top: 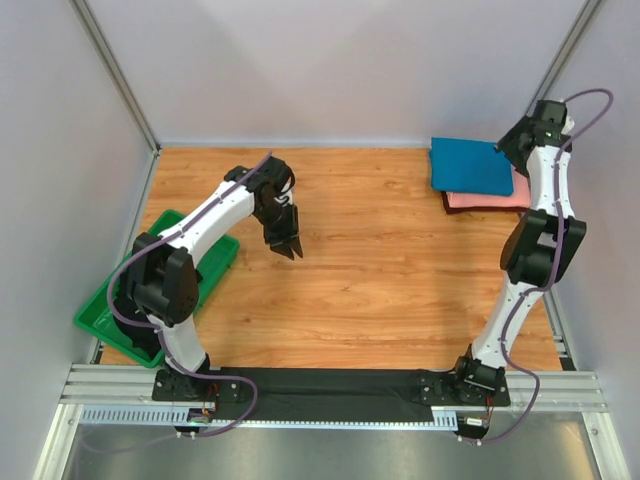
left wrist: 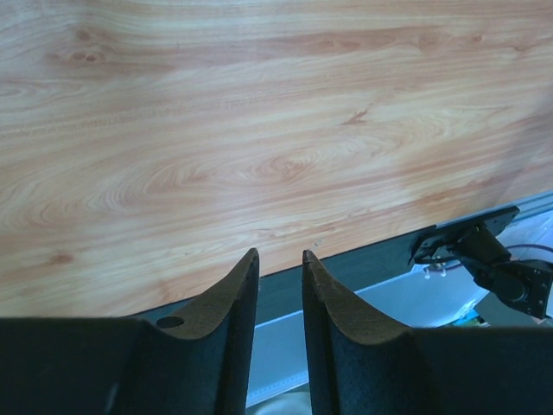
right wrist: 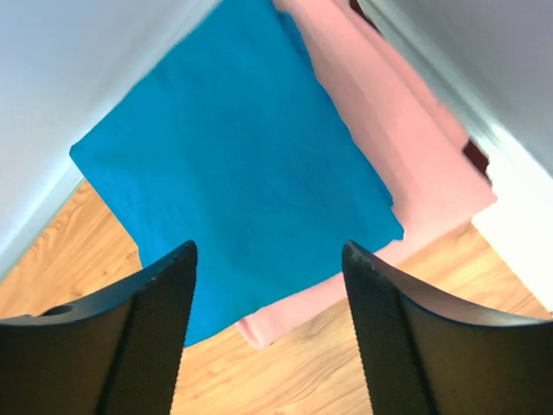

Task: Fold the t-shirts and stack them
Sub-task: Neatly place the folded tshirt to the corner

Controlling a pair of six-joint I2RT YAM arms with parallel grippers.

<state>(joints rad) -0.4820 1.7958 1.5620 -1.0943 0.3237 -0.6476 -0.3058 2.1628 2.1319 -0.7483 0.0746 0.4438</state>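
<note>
At the worktop's [top: 380,260] far right corner, our wide-open, empty right fingers [right wrist: 380,328] could drag the folded teal-blue cloth t-shirt [top: 470,165] off the salmon-pink one [top: 500,199].

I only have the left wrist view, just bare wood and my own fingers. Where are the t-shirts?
Observer: At the far right corner of the table, the folded teal-blue t-shirt lies on top of the salmon-pink t-shirt.
Operator: Is the right gripper holding either one?
Observer: No. The right gripper is open over the two shirts, with nothing between its fingers.
</note>
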